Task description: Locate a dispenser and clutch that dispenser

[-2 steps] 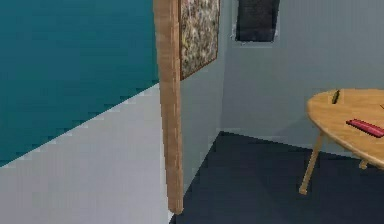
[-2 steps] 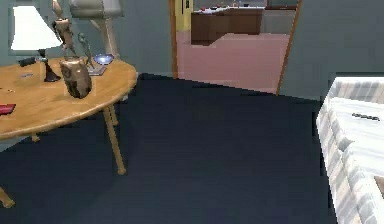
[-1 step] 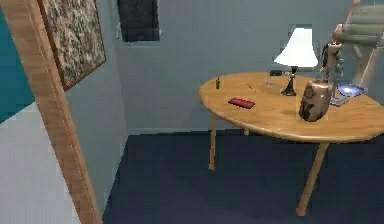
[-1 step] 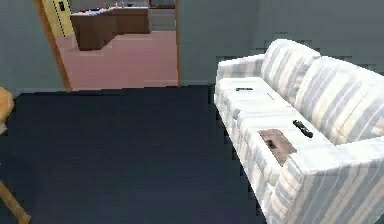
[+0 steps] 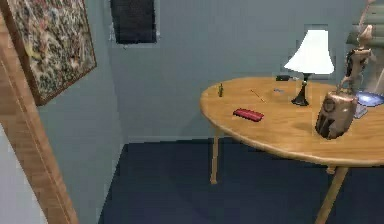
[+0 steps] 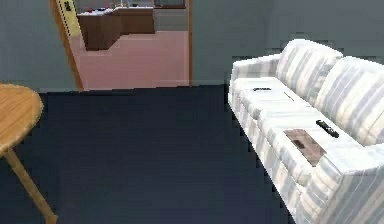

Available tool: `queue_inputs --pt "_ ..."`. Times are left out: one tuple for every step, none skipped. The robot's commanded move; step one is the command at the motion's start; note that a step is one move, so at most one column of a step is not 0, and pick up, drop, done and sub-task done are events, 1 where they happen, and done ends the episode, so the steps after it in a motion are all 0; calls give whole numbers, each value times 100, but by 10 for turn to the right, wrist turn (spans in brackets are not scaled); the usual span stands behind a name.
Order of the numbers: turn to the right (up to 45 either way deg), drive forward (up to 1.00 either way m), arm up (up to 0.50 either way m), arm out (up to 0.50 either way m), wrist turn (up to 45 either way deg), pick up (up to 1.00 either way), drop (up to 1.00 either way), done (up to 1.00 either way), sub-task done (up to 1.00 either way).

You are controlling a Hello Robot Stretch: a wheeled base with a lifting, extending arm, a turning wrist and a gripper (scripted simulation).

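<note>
A round wooden table (image 5: 290, 130) stands at the forward view's right. On it are a small dark upright thing (image 5: 220, 90) near the left rim, a flat red object (image 5: 248, 114), a thin pencil-like stick (image 5: 257, 95) and a rounded brown and grey object (image 5: 336, 113). I cannot tell which of these is a dispenser. The table's edge (image 6: 15, 115) shows again at the arm side view's left.
A white-shaded lamp (image 5: 311, 60) and a statue (image 5: 358, 55) stand on the table's far side. A framed picture (image 5: 55, 40) hangs on the left wall. A striped sofa (image 6: 320, 110) carries a remote (image 6: 326, 128) and a brown flat item (image 6: 305, 143). A doorway (image 6: 130, 45) opens beyond dark blue floor (image 6: 150, 150).
</note>
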Motion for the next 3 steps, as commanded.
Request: queue_inputs --pt "-450 0 0 0 0 0 0 0 0" --pt "-150 0 0 0 0 0 0 0 0" --pt "-30 0 0 0 0 0 0 0 0"
